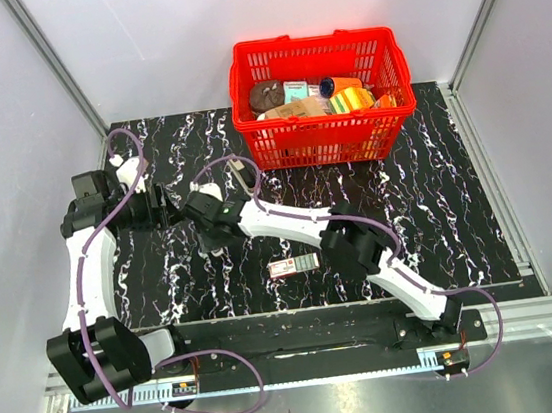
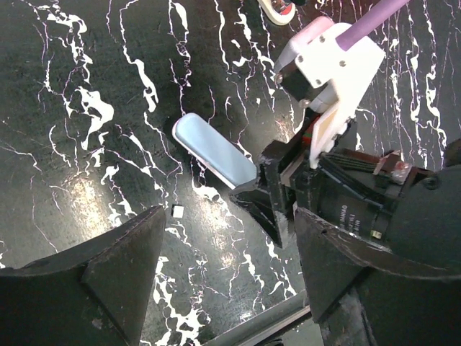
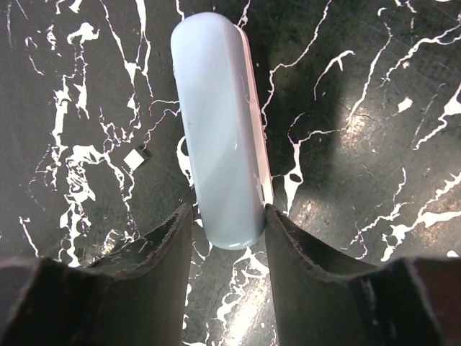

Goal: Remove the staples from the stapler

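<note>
A dark grey-black stapler shows in the top view. A pale blue pill-shaped object (image 3: 216,122) lies flat on the black marbled mat; it also shows in the left wrist view (image 2: 212,150). My right gripper (image 3: 228,213) has its two fingers closed against the sides of the object's near end; in the top view it (image 1: 209,235) is at the mat's left middle. My left gripper (image 2: 229,241) is open and empty, hovering over the mat just left of the right one (image 1: 163,208). A tiny silvery square piece (image 3: 135,158) lies on the mat beside the blue object.
A red basket (image 1: 327,145) full of assorted items stands at the back of the mat. A small flat red-and-white box (image 1: 293,266) lies near the mat's front middle. The right arm's white links (image 1: 288,220) stretch across the mat's middle.
</note>
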Tool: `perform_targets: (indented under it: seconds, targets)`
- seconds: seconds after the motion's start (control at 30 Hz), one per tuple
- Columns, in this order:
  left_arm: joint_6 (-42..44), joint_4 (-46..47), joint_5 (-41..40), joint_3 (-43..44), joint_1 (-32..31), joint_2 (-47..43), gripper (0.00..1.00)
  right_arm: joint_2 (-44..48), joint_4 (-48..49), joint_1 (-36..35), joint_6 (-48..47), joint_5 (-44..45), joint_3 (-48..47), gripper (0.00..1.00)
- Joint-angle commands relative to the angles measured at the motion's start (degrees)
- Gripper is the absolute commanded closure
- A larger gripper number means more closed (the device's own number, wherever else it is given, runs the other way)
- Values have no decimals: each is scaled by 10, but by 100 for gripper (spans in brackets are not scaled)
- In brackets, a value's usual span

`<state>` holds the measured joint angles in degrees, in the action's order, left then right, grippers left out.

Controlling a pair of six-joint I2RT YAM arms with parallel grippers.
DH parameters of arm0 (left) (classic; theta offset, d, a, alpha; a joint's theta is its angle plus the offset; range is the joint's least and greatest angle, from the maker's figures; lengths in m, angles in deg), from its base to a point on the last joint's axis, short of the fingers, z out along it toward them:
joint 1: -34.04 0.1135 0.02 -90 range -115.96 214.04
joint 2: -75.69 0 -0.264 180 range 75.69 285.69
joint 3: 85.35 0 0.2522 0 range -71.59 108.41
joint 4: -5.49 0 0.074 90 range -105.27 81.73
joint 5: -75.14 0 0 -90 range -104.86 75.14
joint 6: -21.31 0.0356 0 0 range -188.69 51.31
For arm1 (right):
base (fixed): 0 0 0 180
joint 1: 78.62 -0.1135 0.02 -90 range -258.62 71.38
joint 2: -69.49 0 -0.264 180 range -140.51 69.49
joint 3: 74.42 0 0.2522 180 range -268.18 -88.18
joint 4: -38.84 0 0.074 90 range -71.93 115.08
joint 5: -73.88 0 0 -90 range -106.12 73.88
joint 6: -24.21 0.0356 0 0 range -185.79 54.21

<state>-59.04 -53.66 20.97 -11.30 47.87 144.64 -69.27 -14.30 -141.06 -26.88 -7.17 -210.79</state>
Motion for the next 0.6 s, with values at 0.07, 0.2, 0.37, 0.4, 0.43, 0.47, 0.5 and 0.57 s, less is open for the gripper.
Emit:
perform_targets:
  seconds: [0.07,0.2,0.37,0.4,0.43,0.47,0.5,0.57]
  targets:
    - [-12,3,-26,36,3,-14,24,-23,-69,-10,5,-3,-79,35]
    - [-8,-4,-28,40,4,-14,23,9,-92,-7,-24,18,-86,8]
    - [-9,-3,-28,34,4,-12,23,60,-112,7,-68,38,-79,1]
    - [-9,-4,-30,33,4,-11,23,68,-115,12,-80,48,-78,0]
    - [-9,-3,-31,33,4,-10,23,74,-117,14,-92,63,-78,1]
    - [-8,-4,-31,33,4,-10,23,80,-115,23,-103,77,-77,1]
    - [-9,-3,-33,33,4,-12,23,81,-115,31,-120,91,-79,1]
    - [-8,-3,-31,32,4,-14,23,78,-102,49,-146,115,-78,1]
